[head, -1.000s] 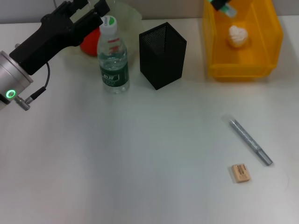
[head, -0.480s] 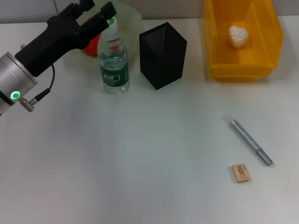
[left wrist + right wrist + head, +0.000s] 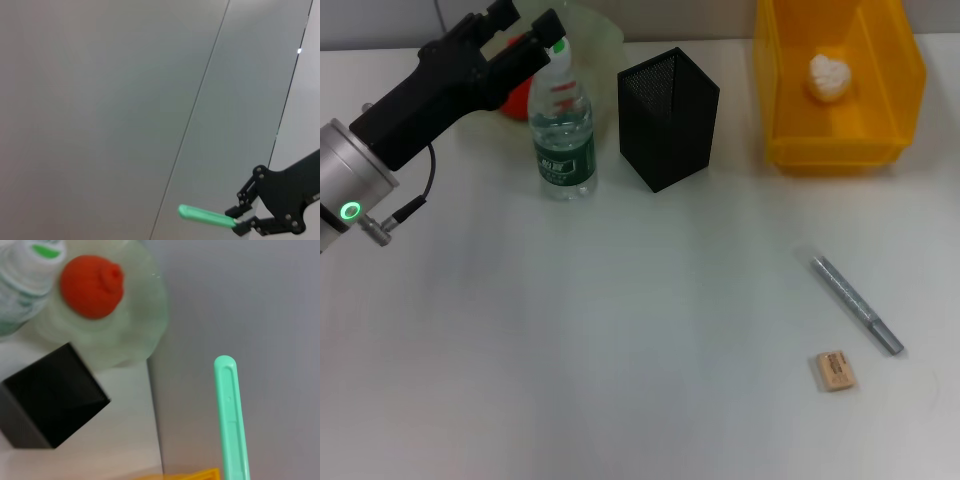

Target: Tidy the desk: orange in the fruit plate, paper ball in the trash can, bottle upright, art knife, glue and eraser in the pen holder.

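Observation:
The orange lies in the pale-green fruit plate at the back left, partly hidden by my left gripper. That gripper is open, just above and left of the cap of the upright bottle. The black mesh pen holder stands right of the bottle. The paper ball lies inside the yellow trash can. The grey art knife and the tan eraser lie at the front right. The glue is out of view. My right gripper is outside the head view; its wrist view shows the orange.
White desk surface stretches from the bottle to the front edge. The wall stands right behind the plate and the trash can. The left arm's body slants across the back left corner.
The right gripper, a second ago above the trash can's back edge, has gone out of the head view. The left gripper has edged slightly toward the bottle cap.

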Controlling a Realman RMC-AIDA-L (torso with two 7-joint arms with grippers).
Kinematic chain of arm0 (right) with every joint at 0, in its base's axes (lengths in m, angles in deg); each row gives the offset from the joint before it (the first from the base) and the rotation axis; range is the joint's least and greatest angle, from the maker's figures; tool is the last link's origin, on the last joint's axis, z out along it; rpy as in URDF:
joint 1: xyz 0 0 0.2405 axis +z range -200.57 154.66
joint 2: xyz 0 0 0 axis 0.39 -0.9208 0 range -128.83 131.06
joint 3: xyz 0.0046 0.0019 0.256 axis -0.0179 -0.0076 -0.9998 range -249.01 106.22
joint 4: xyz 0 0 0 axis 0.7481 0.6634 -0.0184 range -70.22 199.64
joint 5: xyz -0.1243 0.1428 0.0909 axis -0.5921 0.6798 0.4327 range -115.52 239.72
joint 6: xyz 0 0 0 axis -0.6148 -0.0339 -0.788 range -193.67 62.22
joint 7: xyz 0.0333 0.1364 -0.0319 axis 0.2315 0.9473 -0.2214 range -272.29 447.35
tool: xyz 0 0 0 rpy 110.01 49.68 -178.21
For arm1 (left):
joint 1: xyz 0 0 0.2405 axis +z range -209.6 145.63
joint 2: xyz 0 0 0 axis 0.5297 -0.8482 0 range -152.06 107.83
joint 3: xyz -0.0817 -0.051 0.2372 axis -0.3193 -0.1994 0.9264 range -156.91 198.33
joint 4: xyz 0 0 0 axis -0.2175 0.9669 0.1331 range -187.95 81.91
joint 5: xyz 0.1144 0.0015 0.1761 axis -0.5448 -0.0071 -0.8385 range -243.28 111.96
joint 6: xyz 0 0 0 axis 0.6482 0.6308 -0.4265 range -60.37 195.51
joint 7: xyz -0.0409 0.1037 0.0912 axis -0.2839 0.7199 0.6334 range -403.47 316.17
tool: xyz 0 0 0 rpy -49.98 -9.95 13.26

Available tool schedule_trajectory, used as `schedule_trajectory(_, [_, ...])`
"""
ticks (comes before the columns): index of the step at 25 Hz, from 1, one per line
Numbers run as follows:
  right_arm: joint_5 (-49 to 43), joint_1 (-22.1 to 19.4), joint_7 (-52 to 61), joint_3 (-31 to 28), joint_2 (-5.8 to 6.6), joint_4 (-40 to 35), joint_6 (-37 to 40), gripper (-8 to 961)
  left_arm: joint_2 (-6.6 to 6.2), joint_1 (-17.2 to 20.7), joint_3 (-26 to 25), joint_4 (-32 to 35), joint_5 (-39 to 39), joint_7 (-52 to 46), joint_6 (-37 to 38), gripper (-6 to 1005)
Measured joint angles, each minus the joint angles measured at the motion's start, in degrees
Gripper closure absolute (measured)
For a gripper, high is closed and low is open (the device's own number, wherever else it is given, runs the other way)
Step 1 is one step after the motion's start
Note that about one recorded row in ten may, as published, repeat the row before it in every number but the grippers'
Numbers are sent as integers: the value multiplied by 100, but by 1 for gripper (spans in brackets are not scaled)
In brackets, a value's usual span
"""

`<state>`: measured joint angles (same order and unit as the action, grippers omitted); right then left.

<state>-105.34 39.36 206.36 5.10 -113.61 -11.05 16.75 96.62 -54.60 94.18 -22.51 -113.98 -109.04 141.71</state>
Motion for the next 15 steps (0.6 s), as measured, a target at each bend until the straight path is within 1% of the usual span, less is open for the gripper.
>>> schedule_trajectory(4, [-3,-161,-382,67,-59,-179,-15,779,-12,38,-136,-14,14,41,-23,229])
schedule_trajectory(7, [-6,-248,-525,167,-78,-236,-53,779,-17,47,-360,-75,19,169,-28,229])
schedule_trajectory(9, [-8,-287,-593,225,-86,-243,-70,779,-17,47,-360,-75,19,169,-28,229])
schedule_trajectory(11, [-8,-343,-691,274,-100,-249,-130,779,-23,47,-649,-123,21,210,-35,230])
schedule_trajectory(12, [-9,-367,-733,301,-108,-252,-171,779,-23,47,-649,-123,21,210,-35,230])
schedule_trajectory(14, [-9,-426,-882,398,-130,-238,-293,779,-25,47,-894,-155,23,236,-71,230])
schedule_trajectory(15, [-9,-426,-882,398,-130,-238,-293,779,-26,47,-922,-157,23,251,-93,230])
